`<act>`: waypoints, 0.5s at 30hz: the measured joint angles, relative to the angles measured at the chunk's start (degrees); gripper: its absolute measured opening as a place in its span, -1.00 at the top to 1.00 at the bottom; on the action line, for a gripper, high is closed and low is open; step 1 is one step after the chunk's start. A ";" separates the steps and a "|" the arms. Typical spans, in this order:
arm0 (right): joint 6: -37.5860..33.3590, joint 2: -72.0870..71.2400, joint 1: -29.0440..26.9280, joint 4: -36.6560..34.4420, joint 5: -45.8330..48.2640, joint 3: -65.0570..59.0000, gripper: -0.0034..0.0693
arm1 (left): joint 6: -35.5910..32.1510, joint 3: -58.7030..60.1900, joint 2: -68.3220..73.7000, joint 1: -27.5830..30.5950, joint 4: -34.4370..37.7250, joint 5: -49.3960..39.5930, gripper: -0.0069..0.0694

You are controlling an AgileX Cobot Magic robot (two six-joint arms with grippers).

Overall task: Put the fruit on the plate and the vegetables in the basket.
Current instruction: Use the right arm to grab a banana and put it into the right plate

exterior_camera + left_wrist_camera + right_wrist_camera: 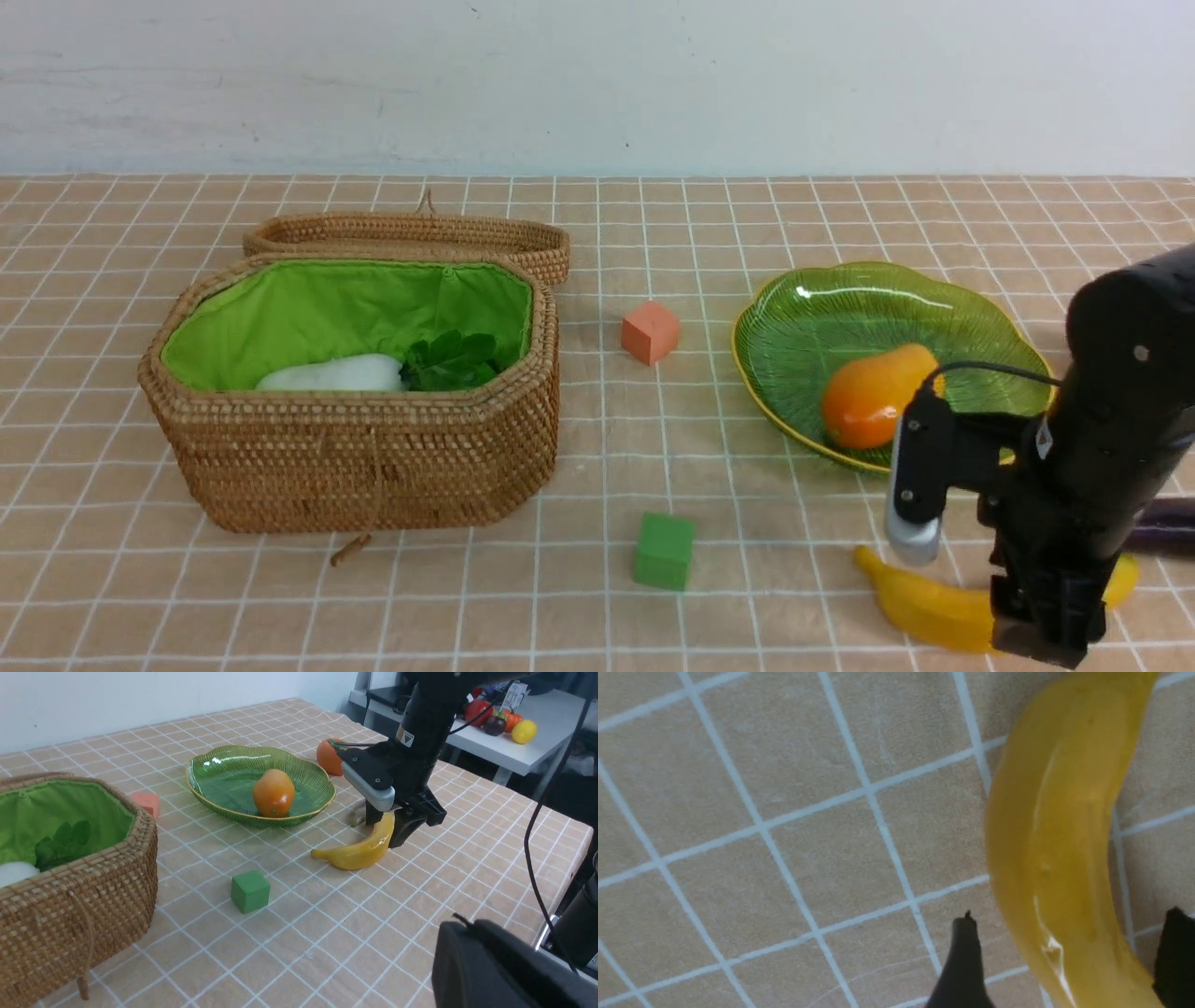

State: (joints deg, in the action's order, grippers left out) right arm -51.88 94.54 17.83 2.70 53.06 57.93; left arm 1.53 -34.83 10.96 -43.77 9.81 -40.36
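The yellow banana (934, 611) lies on the cloth at the front right; it also shows in the left wrist view (359, 851) and the right wrist view (1059, 826). My right gripper (1041, 639) is open and straddles the banana's thick end, one finger (964, 961) on each side. The mango (873, 394) lies on the green plate (840, 299). The persimmon (328, 757) sits to the right of the plate. The white radish (331, 375) with its leaves lies in the basket (373, 457). A purple eggplant (1167, 527) shows behind my right arm. Of my left gripper only a black body (504, 966) shows.
A salmon-pink cube (651, 331) sits between basket and plate. A green cube (664, 551) sits in front of the middle. The basket lid (411, 235) lies open behind the basket. A side table with other toy produce (502, 718) stands beyond the table's right edge.
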 joint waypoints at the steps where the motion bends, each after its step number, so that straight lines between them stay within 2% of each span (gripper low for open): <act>1: -0.11 1.15 0.00 0.61 -0.41 0.00 -0.56 | -0.05 0.00 0.71 0.00 0.00 0.04 0.85; 5: -0.27 4.27 0.00 2.20 -2.24 0.00 -0.55 | -0.07 0.00 2.45 0.00 0.00 0.52 0.85; 7: -0.27 6.30 0.00 2.47 -3.84 0.00 -0.46 | -0.07 0.00 3.63 0.00 0.00 1.18 0.85; 13: -0.38 8.68 0.00 2.41 -3.81 0.64 -0.01 | -0.07 0.00 5.14 0.00 0.00 3.98 0.85; 15: -0.38 8.73 0.00 2.01 -3.49 0.84 0.03 | -0.07 0.02 5.27 0.00 -0.06 5.41 0.85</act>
State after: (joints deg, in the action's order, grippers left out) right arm -52.26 103.27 17.83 4.71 49.57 58.77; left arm 1.46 -34.80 16.22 -43.77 9.75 -34.95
